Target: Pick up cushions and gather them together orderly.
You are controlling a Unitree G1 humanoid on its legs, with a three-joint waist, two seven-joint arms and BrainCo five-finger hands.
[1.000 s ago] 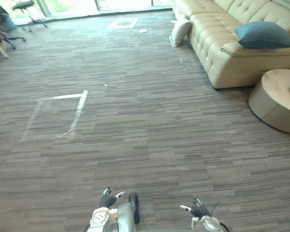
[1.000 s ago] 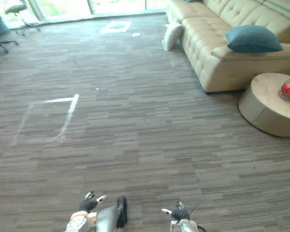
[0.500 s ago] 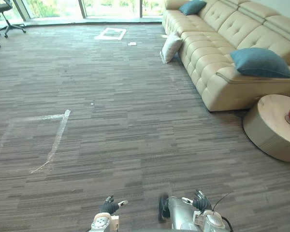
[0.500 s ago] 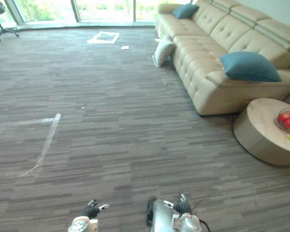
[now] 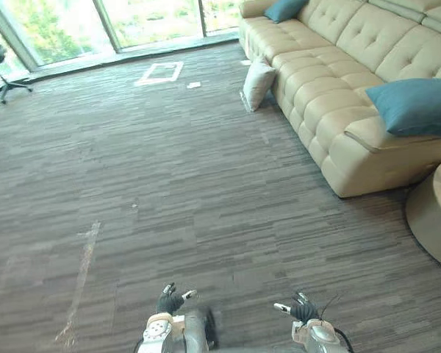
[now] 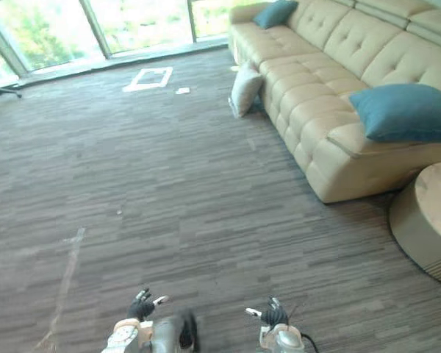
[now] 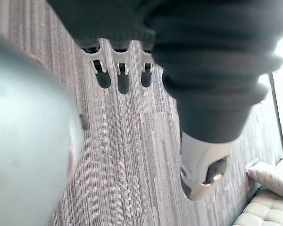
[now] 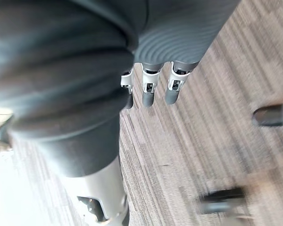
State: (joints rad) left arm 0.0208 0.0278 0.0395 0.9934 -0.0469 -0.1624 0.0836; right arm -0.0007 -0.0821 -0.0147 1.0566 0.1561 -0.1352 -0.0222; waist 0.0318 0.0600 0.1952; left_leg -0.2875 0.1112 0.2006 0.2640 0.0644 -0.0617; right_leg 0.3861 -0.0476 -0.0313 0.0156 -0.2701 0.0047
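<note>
The left robot hand [image 5: 169, 301] hangs low over the striped grey carpet floor [image 5: 169, 169], fingers loosely straight and thumb apart, holding nothing. Farther right, a white cushion [image 5: 258, 83] stands on edge on the floor, leaning against the sofa's front edge towards its far end. It looks plump, soft and light, with a woven cover that should not slip, so a squeeze across an upper corner or a clasp on both flat sides ought to lift it. The far teal cushion [image 5: 283, 9] lies at the sofa's far corner. The right robot hand [image 5: 303, 310] is likewise relaxed and empty, well apart from every cushion. The sofa [image 5: 331, 66] is cream, tufted and smooth like leather, with rounded seat pads. The near teal cushion [image 5: 417, 107] rests tilted on the seat at the sofa's near end, a puffy square with pointed corners. It will likely sag if pinched, so both hands at opposite edges seem safer. A round pale surface [image 5: 435, 209] stands beside the sofa's near corner.
</note>
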